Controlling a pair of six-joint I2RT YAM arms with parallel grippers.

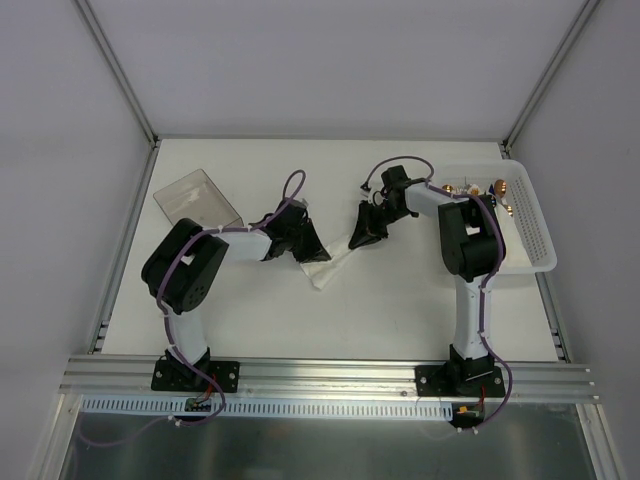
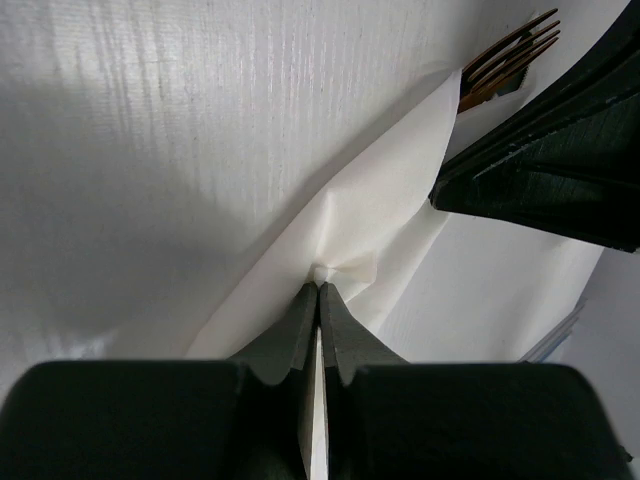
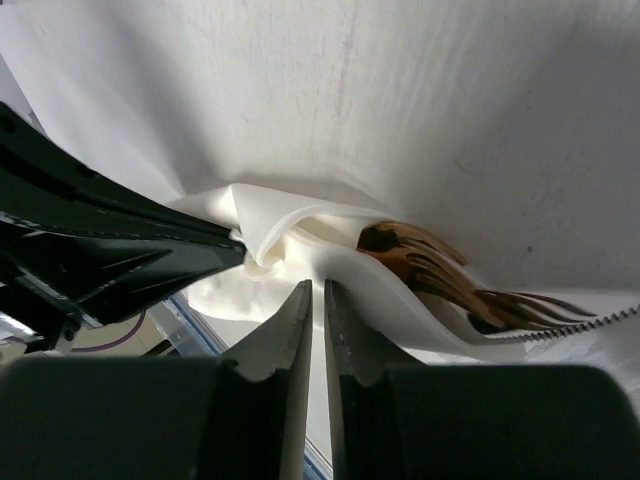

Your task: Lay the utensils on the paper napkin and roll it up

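Observation:
The white paper napkin (image 1: 325,270) lies crumpled on the table between my two grippers. My left gripper (image 2: 320,284) is shut on a pinched fold of the napkin (image 2: 380,200). Copper fork tines (image 2: 508,55) stick out from under the paper's far edge. In the right wrist view the napkin (image 3: 270,215) is draped over the fork (image 3: 430,260). My right gripper (image 3: 312,285) has its tips at the napkin's folded edge with only a narrow slit between the jaws. Whether paper lies in that slit is unclear. From above, the left gripper (image 1: 305,243) and right gripper (image 1: 362,238) face each other.
A white perforated basket (image 1: 545,235) stands at the right edge of the table, with copper utensils (image 1: 468,188) at its far end. A clear plastic box (image 1: 197,200) lies at the back left. The other gripper's dark fingers (image 3: 120,250) fill the left of the right wrist view.

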